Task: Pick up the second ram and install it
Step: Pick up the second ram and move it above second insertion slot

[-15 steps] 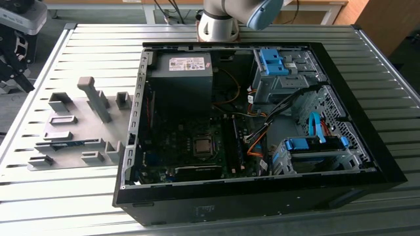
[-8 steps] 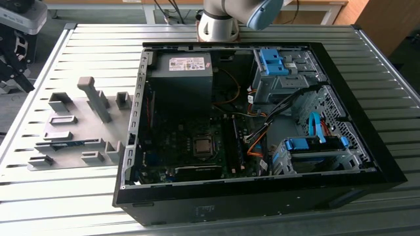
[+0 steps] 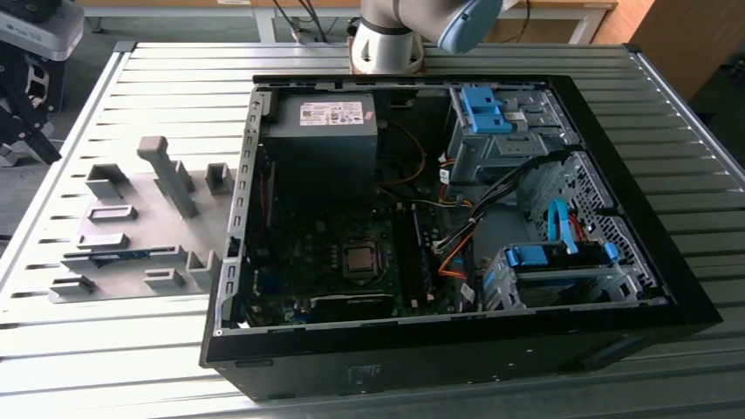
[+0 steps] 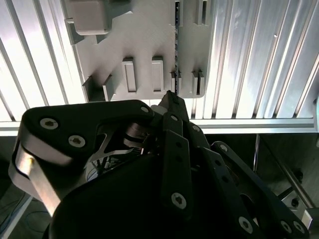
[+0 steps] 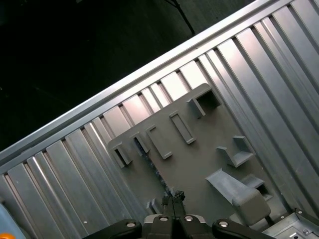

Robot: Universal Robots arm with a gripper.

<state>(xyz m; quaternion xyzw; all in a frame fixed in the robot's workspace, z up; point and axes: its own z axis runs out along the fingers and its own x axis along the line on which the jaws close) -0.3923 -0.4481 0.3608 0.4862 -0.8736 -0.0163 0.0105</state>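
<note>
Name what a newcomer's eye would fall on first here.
The open black computer case lies on the slatted metal table. To the exterior view's left a grey plastic holder plate carries the thin blue ram stick, and the black gripper hangs over it in the second wrist view.

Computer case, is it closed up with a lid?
No, the computer case is open, with its motherboard in plain sight.

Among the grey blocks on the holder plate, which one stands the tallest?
The narrow post near the middle of the holder plate in the exterior view; it rises well above the other blocks, which are all low.
</note>
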